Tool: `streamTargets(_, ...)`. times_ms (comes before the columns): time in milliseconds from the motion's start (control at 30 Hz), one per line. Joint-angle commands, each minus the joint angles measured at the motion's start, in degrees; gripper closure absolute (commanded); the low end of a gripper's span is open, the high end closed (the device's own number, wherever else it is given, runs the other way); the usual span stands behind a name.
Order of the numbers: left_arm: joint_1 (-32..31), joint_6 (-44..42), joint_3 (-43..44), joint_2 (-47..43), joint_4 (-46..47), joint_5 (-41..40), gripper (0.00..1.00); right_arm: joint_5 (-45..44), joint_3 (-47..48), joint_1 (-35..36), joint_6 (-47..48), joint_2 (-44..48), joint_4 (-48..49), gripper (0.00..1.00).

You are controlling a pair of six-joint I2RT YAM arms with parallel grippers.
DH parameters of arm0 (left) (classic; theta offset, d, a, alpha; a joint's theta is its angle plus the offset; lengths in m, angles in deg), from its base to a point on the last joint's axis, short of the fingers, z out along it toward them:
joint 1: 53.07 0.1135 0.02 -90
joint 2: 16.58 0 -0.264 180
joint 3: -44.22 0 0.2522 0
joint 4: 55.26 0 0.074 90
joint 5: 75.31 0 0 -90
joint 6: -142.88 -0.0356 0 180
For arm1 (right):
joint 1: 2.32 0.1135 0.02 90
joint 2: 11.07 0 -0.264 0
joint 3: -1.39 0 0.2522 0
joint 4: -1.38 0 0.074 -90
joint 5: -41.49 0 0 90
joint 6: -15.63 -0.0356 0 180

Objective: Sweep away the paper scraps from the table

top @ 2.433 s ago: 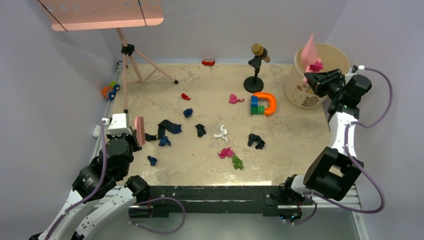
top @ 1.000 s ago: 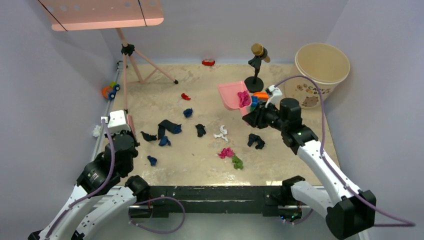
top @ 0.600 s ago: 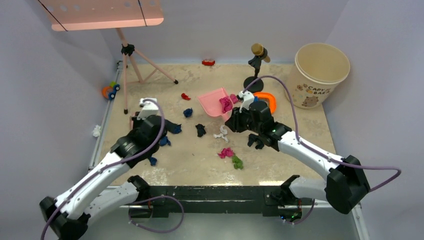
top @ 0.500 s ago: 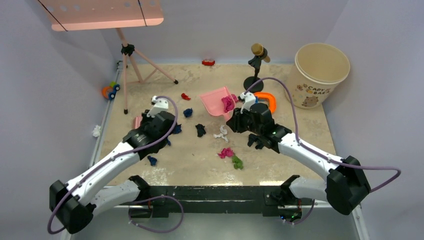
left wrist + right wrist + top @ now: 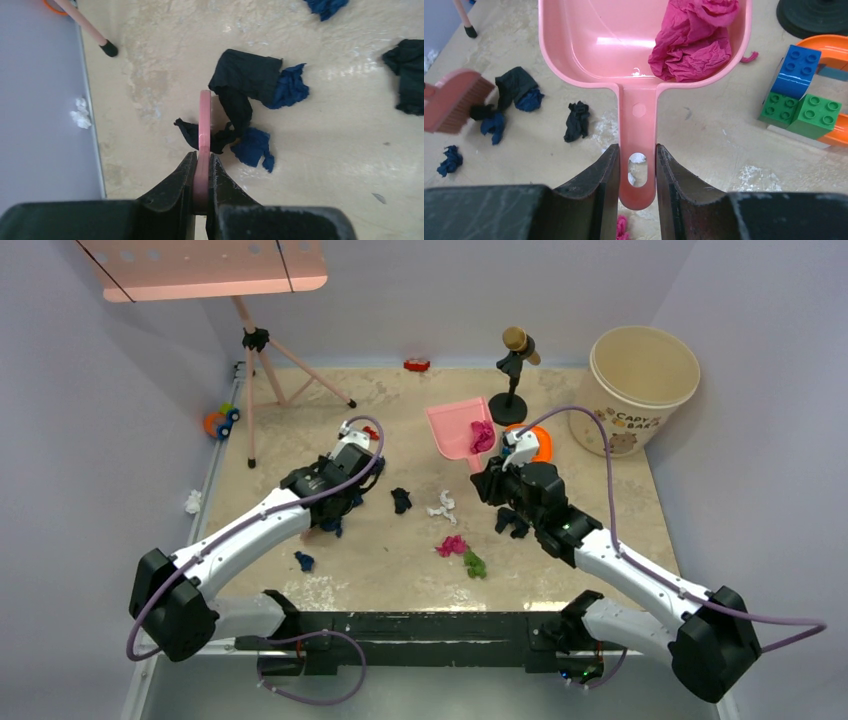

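Beige table [image 5: 400, 405] under outstretched left gripper [image 5: 202, 165] tight on brush [image 5: 204, 115], outstretched right gripper [image 5: 637, 155] tight on dustpan [image 5: 614, 35].

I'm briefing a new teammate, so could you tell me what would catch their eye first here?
The pink dustpan, clamped by its handle in the right gripper and carrying a crumpled magenta wad, stands out mid-table. Left of it, the left gripper holds a pink brush beside navy scraps; more coloured scraps dot the table.

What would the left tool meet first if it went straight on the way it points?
Probably the dark paper scraps lying by the brush that the left tool grips, then the table. Depth is hard to judge.
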Motion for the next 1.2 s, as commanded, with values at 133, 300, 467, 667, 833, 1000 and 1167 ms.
streamTargets(133, 0.2, 7.3, 4.9, -14.9, -1.8, 9.6, 1.0, -3.4, 0.2, 0.1, -0.5, -0.1, 3.6, 1.0)
streamTargets(300, 0.3, 12.0, 12.4, -16.1, -17.6, -2.2, 1.0, -3.7, 0.2, 0.1, -0.5, -0.2, 3.7, 1.0)
streamTargets(467, 0.2, 31.9, 21.0, -2.9, -48.4, -17.8, 1.0, -4.3, 0.1, 0.1, -0.6, -0.1, 3.5, 1.0)
streamTargets(667, 0.5, 46.9, 22.0, 8.7, -58.2, -15.0, 1.0, -4.9, -0.1, 0.1, -0.7, 0.4, 3.3, 1.0)
streamTargets(833, 0.5, 55.7, 21.2, 15.7, -57.0, -11.9, 1.0, -5.7, -0.6, 0.1, -0.7, 1.4, 3.5, 1.0)
streamTargets(1000, 0.4, 54.5, 16.9, 17.0, -43.7, -4.3, 1.0, -5.8, -0.7, 0.1, -0.7, 1.8, 3.3, 1.0)
streamTargets(1167, -0.3, 51.7, 15.2, 14.4, -31.7, 1.0, 1.0, -6.1, -1.1, 0.1, -0.8, 2.6, 3.4, 1.0)
